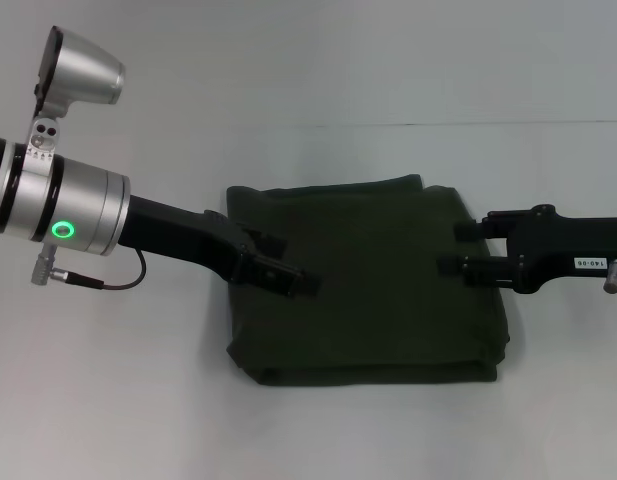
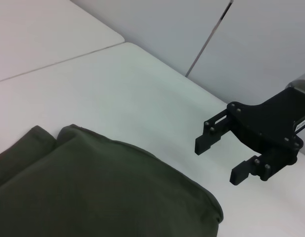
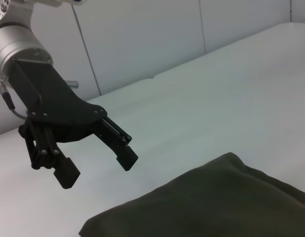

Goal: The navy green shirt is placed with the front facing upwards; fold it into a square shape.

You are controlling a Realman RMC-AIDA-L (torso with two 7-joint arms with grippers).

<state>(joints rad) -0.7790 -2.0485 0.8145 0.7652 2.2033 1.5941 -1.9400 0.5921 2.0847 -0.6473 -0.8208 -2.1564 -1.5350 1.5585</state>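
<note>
Navy green shirt (image 1: 373, 285) folded square on table (image 1: 108, 400); left gripper (image 1: 288, 268), right gripper (image 1: 460, 248) released above.

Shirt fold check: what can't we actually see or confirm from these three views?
- navy green shirt: print, neck and label hidden, folded inside in every view.
- Its near part is cut off by the frame edge in both wrist views.
- Fabric under the left gripper is covered by the fingers in the head view.
- right gripper: arm cut off at the head view's edge.

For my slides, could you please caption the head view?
Folded shirt on table, open left gripper and right gripper at its sides.
</note>
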